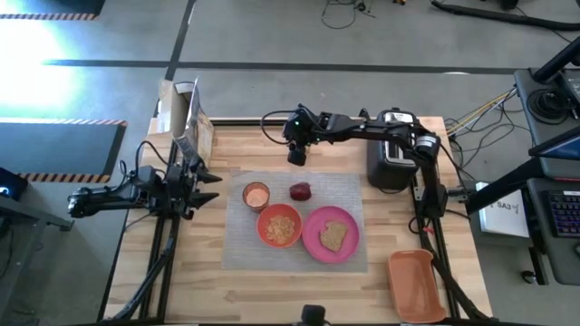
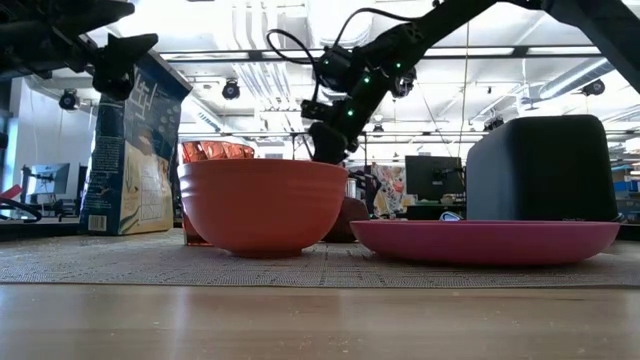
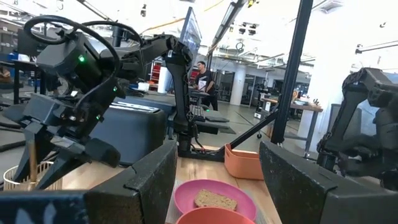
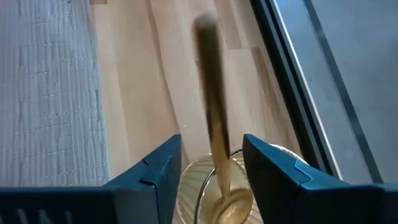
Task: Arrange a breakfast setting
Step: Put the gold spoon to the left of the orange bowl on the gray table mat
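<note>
The grey placemat (image 1: pixel 344 190) lies mid-table. On it stand the pink plate (image 1: pixel 317 246) with the toast slice (image 1: pixel 333 235), the orange bowl (image 1: pixel 279 225), the orange cup (image 1: pixel 256 195) and the red apple (image 1: pixel 301 191). The gold spoon (image 4: pixel 214 143) stands in a round wire holder (image 4: pixel 189 180) near the table's far edge. My right gripper (image 1: pixel 296 156) hangs over the holder, pointing down. It is open, with one finger on either side of the spoon and a gap to each. My left gripper (image 1: pixel 207 186) is open and empty at the placemat's left edge.
The black-and-silver toaster (image 1: pixel 391 161) stands at the far right. The orange tray (image 1: pixel 415 282) lies at the near right. A cereal box (image 1: pixel 186 118) stands at the far left corner. Bare wood shows along the table's near edge.
</note>
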